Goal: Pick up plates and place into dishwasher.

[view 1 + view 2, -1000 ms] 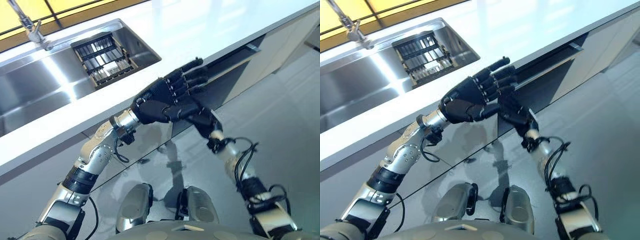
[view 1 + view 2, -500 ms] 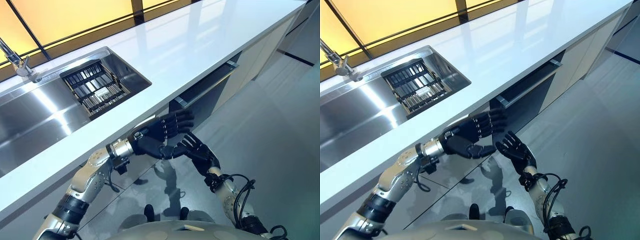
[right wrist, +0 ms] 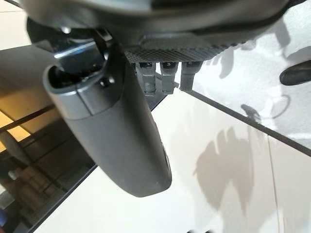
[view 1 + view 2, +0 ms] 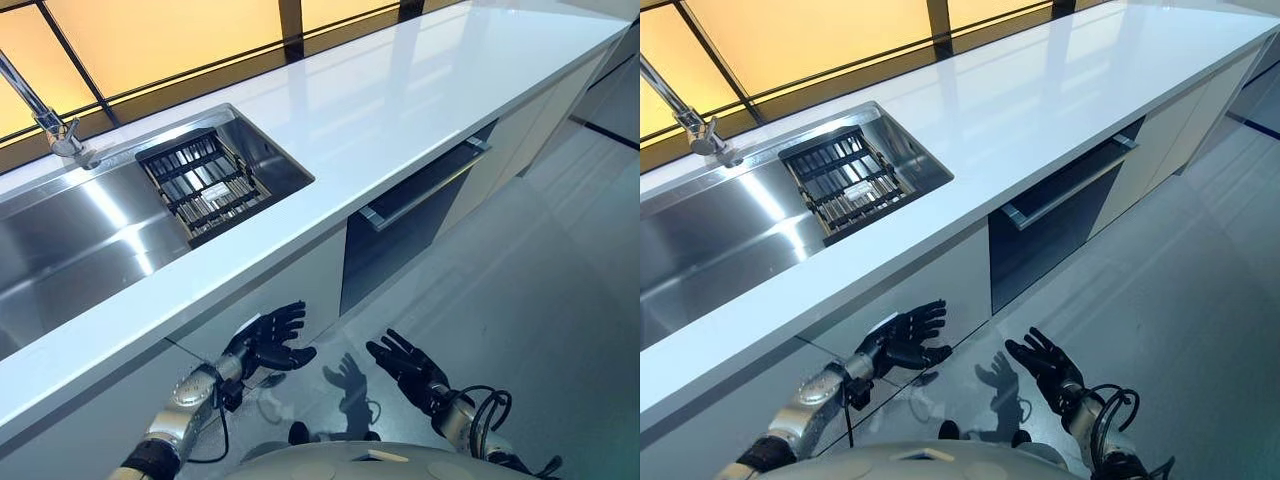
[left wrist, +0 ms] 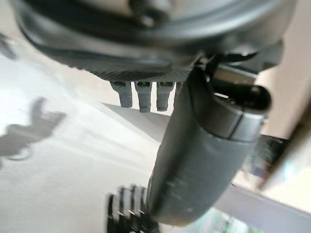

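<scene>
The dishwasher [image 4: 400, 235] sits under the white counter [image 4: 380, 110], its dark door closed behind a long bar handle [image 4: 425, 186]. A dish rack [image 4: 205, 185] with dark slats lies in the steel sink [image 4: 90, 235]; I cannot make out plates in it. My left hand [image 4: 268, 345] hangs low in front of the cabinet, fingers spread and straight, holding nothing. My right hand [image 4: 405, 362] hovers above the floor below the dishwasher door, also open and empty. Both thumbs [image 5: 194, 160] [image 3: 121, 131] stand straight in the wrist views.
A tap [image 4: 45, 115] rises at the sink's far left. The counter's front edge runs diagonally above both hands. Glossy grey floor [image 4: 540, 300] spreads to the right of the dishwasher. Pale cabinet fronts [image 4: 510, 140] continue further right.
Both hands have dropped from near the dishwasher handle to low by the floor and drawn apart. The camera has tilted, showing more of the counter and sink.
</scene>
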